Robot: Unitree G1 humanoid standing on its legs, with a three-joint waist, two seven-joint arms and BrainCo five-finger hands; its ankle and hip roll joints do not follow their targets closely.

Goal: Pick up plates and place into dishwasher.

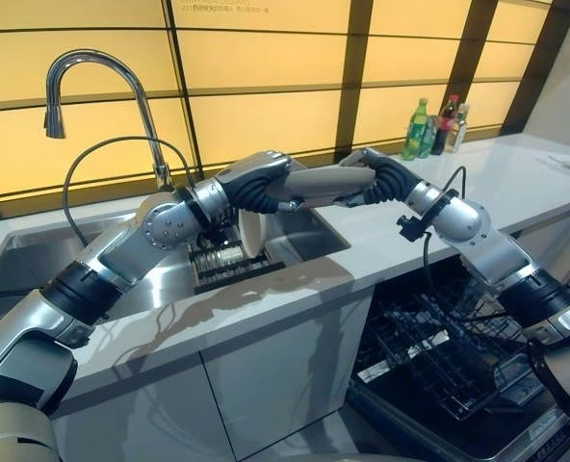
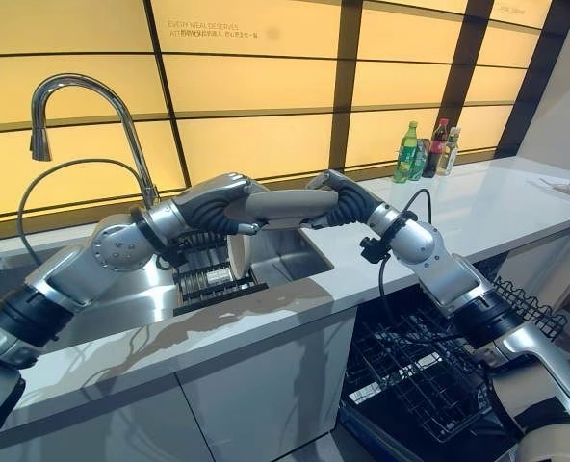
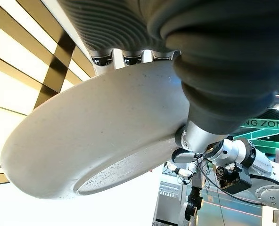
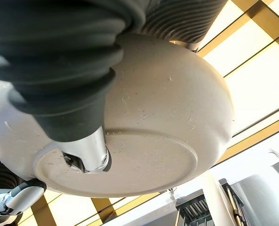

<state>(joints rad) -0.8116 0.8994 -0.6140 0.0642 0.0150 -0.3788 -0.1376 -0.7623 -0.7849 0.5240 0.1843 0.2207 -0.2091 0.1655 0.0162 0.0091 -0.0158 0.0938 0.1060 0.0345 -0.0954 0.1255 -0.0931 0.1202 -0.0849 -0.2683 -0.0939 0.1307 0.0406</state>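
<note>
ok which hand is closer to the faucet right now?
Left. Left hand sits over the sink beside the faucet; right hand is farther off, across the plate they both hold.

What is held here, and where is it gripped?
A beige plate, gripped at opposite rims by the left robot hand and right robot hand, above the sink.

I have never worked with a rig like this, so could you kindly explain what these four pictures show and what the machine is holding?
It is a humanoid robot. Two pictures come from its head, two from cameras on its wrists. Its left hand and right hand meet above the sink, both gripping one pale plate, seen from very close in the wrist views. Another plate stands on edge in a dark rack in the sink. The faucet rises behind, bottles stand on the countertop, and the open dishwasher's basket waits below.
</note>
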